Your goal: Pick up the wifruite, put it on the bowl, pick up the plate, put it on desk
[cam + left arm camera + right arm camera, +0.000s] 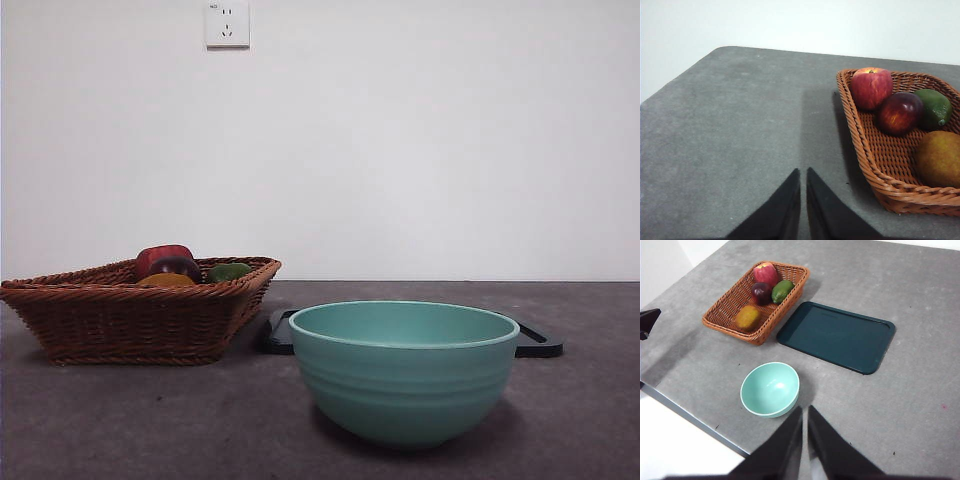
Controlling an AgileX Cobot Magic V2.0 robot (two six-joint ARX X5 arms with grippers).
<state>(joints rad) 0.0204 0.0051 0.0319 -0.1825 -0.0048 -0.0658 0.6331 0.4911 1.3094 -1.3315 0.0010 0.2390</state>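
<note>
Wifruite (166,281) (likely) half-hidden in basket (130,320).

A brown woven wicker basket (725,310) holds a red apple (765,273), a dark purple-red round fruit (760,292) and a green fruit (782,291), just beside a flat dark teal rectangular tray (837,336), below a white wall socket (227,24).

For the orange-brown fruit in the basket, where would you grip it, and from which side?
Across the wifruite at its rounded middle, coming from above. It lies low in the wicker basket, whose walls block a sideways approach, and it sits apart from the other fruit, leaving room around it.
</note>
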